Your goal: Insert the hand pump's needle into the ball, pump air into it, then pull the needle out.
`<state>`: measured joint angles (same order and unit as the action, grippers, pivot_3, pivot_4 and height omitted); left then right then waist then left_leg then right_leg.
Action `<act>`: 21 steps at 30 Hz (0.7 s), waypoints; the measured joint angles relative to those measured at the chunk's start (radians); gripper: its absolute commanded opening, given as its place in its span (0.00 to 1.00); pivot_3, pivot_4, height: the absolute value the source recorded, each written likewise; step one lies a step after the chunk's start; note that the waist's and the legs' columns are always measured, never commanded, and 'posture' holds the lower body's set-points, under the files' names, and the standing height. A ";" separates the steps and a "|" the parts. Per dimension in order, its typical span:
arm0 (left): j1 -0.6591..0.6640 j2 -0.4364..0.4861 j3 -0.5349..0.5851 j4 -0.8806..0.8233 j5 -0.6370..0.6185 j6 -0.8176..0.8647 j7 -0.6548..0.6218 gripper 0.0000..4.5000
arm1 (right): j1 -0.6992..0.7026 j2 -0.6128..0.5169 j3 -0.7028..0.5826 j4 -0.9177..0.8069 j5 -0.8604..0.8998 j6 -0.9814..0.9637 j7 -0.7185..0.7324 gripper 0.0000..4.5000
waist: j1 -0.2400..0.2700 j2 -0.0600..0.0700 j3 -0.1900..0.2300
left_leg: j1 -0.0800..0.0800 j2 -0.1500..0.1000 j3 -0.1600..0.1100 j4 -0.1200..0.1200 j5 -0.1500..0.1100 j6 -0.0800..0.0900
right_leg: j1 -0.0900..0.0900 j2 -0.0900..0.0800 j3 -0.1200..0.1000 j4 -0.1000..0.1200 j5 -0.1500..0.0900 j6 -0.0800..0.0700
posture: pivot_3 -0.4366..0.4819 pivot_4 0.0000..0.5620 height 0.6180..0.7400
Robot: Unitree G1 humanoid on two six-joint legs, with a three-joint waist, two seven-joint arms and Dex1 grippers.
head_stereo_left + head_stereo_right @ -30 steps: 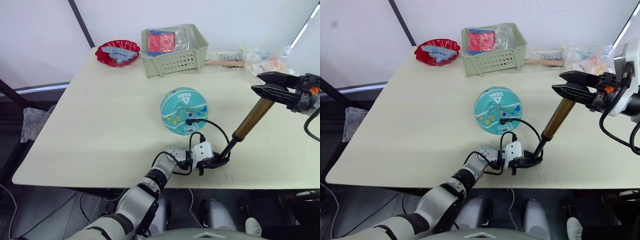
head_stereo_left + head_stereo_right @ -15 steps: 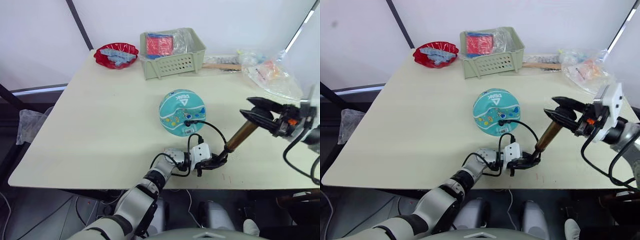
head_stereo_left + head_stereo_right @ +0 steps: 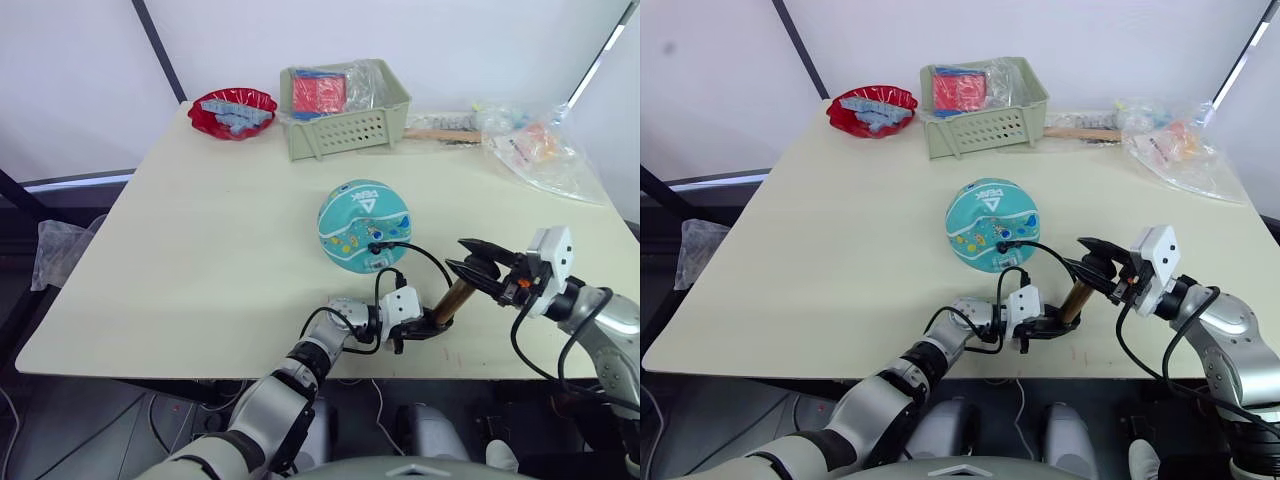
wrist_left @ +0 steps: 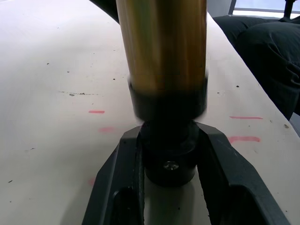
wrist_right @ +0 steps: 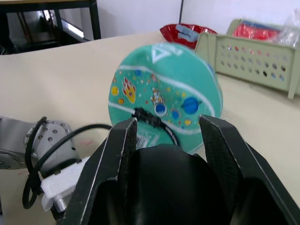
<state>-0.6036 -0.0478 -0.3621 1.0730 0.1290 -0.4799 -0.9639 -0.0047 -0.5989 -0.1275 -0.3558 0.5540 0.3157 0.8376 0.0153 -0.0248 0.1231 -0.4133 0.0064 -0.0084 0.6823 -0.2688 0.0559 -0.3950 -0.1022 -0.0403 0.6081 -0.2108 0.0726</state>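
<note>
The teal ball (image 3: 365, 225) sits mid-table. The thin black hose (image 3: 425, 252) loops from the hand pump to a plug on the ball's near side (image 3: 376, 246); the needle itself is hidden inside. The hand pump (image 3: 456, 296) stands tilted near the front edge, with a short stretch of its gold barrel (image 4: 161, 42) showing. My left gripper (image 3: 432, 322) is shut on its black bottom cap (image 4: 168, 161). My right gripper (image 3: 475, 265) is shut on the black handle (image 5: 164, 187), low over the barrel, with the ball (image 5: 164, 93) just beyond.
A green basket (image 3: 345, 125) with red packets and a red bowl (image 3: 233, 108) of blue pieces stand at the back. Plastic bags (image 3: 545, 150) and a wooden stick (image 3: 440, 133) lie at the back right. The table's front edge (image 3: 300, 368) runs just below the left gripper.
My right gripper has pushed the handle down and inward toward the base, so the pump now shows far less length. The left gripper and the ball have stayed in place.
</note>
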 measured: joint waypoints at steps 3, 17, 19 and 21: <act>0.000 0.000 0.000 0.000 -0.002 0.002 0.000 0.23 | -0.001 0.015 -0.003 0.001 0.000 -0.002 -0.001 0.35 | 0.000 0.000 0.000 | 0.000 0.000 0.000 0.000 0.000 0.000 | 0.000 0.000 0.000 0.000 0.000 0.000 | 0.48 0.27 0.98; -0.007 -0.006 0.003 -0.001 -0.018 0.003 -0.013 0.23 | -0.115 -0.051 -0.149 -0.063 0.220 0.274 -0.104 0.35 | 0.000 0.015 0.011 | -0.002 -0.001 0.001 0.000 0.000 0.000 | -0.001 -0.001 0.000 0.000 0.000 0.000 | 0.48 0.27 0.98; -0.007 -0.007 0.003 -0.001 -0.018 0.003 -0.014 0.23 | -0.154 -0.076 -0.173 -0.070 0.266 0.309 -0.116 0.35 | 0.001 0.016 0.013 | -0.002 -0.001 0.001 0.000 0.000 0.000 | -0.001 -0.001 0.000 0.000 0.000 0.000 | 0.48 0.27 0.98; -0.007 -0.008 0.003 -0.001 -0.018 0.003 -0.014 0.23 | -0.184 -0.101 -0.203 -0.070 0.305 0.333 -0.123 0.35 | 0.001 0.016 0.014 | -0.002 -0.001 0.001 0.000 0.000 0.000 | -0.001 -0.001 0.000 0.000 0.000 0.000 | 0.48 0.27 0.98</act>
<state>-0.6109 -0.0558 -0.3591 1.0717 0.1110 -0.4773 -0.9776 -0.1891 -0.6996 -0.3308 -0.4262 0.8593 0.6486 0.7151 0.0168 -0.0091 0.1370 -0.4155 0.0052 -0.0072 0.6825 -0.2687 0.0560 -0.3959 -0.1030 -0.0399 0.6082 -0.2106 0.0726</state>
